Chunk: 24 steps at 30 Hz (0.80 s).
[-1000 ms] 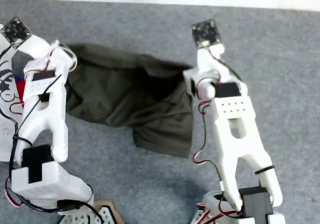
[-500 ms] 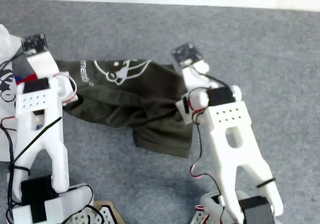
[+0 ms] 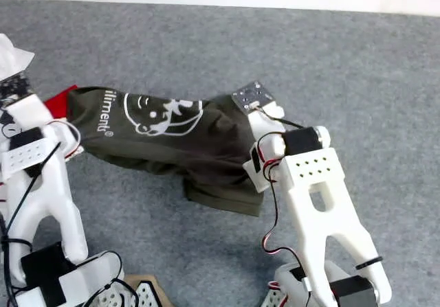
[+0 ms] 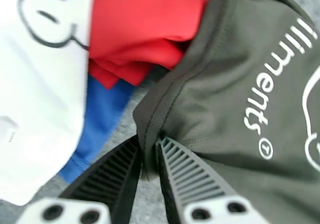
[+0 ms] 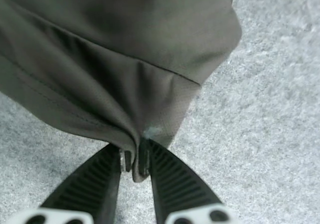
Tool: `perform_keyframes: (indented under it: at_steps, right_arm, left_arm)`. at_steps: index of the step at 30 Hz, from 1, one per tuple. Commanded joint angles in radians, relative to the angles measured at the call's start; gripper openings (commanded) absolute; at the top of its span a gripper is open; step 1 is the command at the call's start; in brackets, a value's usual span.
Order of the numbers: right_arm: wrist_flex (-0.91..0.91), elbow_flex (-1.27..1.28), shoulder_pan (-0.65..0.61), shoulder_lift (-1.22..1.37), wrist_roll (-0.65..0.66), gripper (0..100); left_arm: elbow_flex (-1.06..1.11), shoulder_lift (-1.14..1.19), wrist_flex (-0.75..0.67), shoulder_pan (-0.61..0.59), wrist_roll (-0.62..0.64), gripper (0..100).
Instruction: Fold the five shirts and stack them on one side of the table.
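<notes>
Olive shirt [image 3: 172,149] looks soft, light and floppy. The left claw [image 4: 149,150] and right claw [image 5: 135,159] each pinch its hem, which seems a sensible hold.

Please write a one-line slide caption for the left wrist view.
Left hand grips the edge of the dark green shirt, beside a red shirt, a blue shirt and a white shirt.

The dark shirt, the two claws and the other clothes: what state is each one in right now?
olive shirt: rumpled, print facing up, pinched at two edges.
left claw: shut on the olive shirt's hem.
right claw: shut on the olive shirt's edge.
white shirt: lying over the red and blue ones.
red shirt: partly covered, lying on the blue one.
blue shirt: mostly covered.
</notes>
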Motion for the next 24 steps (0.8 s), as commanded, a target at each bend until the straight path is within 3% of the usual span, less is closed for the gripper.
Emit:
perform_keyframes:
  at_steps: [1,5,10,13,16,19,24]
  right_arm:
    - [0.01,0.019,-0.01,-0.03,0.014,0.7]
    - [-0.016,0.134,-0.09,-0.035,0.014,0.7]
    - [-0.173,0.269,-0.166,-0.038,0.005,2.5]
    - [-0.183,0.257,-0.148,-0.039,-0.046,17.3]
    - [-0.18,0.225,-0.117,-0.039,0.014,30.1]
    - [-0.17,0.188,-0.061,-0.039,0.02,27.6]
    - [0.012,0.065,-0.005,-0.039,0.026,22.6]
  left_arm:
    - [-0.001,-0.038,-0.023,-0.031,-0.011,1]
    - [0.016,-0.036,-0.031,-0.028,-0.011,1]
    - [0.108,-0.038,-0.121,0.031,-0.011,3]
    - [0.131,-0.038,-0.127,0.042,-0.005,12]
    - [0.134,-0.042,-0.115,0.044,-0.005,24]
    - [0.124,-0.048,-0.109,0.022,-0.005,29]
    - [0.064,-0.084,-0.048,-0.058,-0.006,29]
